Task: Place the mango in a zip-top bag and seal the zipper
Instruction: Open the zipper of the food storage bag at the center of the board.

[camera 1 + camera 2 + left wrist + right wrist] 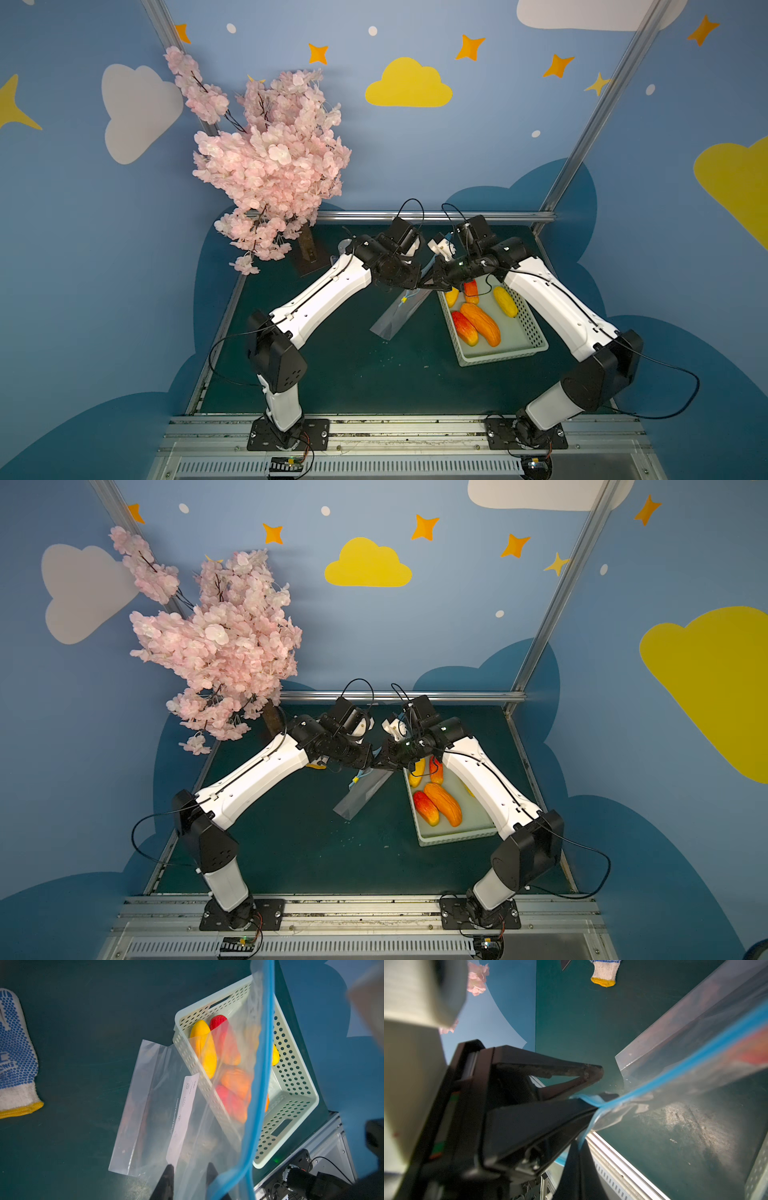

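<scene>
The clear zip-top bag (pixel 397 311) (pixel 361 791) hangs slanted from between my two grippers, its lower end on the green table. Its white label (pixel 185 1109) faces the left wrist camera. The light blue zipper (pixel 264 1043) (pixel 695 1057) runs up to my right gripper (pixel 579 1144), which is shut on the strip's end. My left gripper (pixel 189 1168) (pixel 606 1084) stands with its jaws a little apart, with bag film between them and the zipper lying across one finger. Several mangoes, yellow (pixel 202 1049), red (pixel 464 328) and orange (pixel 480 324), lie in the basket beside the bag.
The pale green perforated basket (pixel 505 357) (pixel 299 1088) sits right of the bag. A white knit glove with blue dots (pixel 16 1053) (pixel 604 972) lies on the table. A pink blossom tree (pixel 270 166) stands at the back left. Metal rails edge the table (pixel 436 216).
</scene>
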Controlling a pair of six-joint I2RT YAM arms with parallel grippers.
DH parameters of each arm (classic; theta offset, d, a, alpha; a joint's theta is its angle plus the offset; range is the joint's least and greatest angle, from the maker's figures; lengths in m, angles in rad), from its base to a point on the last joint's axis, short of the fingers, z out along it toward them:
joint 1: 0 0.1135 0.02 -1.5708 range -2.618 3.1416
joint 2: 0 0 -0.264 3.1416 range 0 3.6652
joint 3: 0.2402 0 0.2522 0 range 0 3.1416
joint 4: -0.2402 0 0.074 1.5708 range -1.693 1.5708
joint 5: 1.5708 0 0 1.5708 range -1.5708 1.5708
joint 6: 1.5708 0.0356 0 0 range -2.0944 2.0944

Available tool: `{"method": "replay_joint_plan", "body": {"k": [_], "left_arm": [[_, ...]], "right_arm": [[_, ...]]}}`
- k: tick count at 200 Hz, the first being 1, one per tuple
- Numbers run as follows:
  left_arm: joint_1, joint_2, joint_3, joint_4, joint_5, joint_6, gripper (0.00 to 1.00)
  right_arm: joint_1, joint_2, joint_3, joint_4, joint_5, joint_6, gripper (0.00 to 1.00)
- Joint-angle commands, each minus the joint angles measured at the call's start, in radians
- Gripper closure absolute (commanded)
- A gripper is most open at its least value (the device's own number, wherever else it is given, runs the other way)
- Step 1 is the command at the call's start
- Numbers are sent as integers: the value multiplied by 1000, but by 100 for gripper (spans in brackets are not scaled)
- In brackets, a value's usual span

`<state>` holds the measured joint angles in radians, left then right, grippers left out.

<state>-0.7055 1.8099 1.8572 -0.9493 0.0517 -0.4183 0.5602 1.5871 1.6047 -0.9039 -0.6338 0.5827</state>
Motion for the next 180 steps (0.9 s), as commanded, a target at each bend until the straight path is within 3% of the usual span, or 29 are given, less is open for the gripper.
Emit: {"method": "replay_joint_plan", "body": {"k": [1,49,84,113,150,180], "left_arm": [[21,4,40,-16,-43,-11,97],[48,-85,-4,-24,-171,-132,97],[37,-119,-36,-27,-202,-212,97],[13,-93,-30,-1,-160,-221,97],[-14,-61,-10,11,-145,-212,97],[-22,-53,-6,18,-136,-214,97]], "right_arm": [[4,-31,20,-46,12,-24,100],[-24,-63,-98,-60,78,24,100],[-35,-78,-138,-38,94,93,100],[-31,-92,-114,-4,123,81,100],[-18,-33,23,-43,235,17,69],[-11,34,127,-90,282,1,58]]}}
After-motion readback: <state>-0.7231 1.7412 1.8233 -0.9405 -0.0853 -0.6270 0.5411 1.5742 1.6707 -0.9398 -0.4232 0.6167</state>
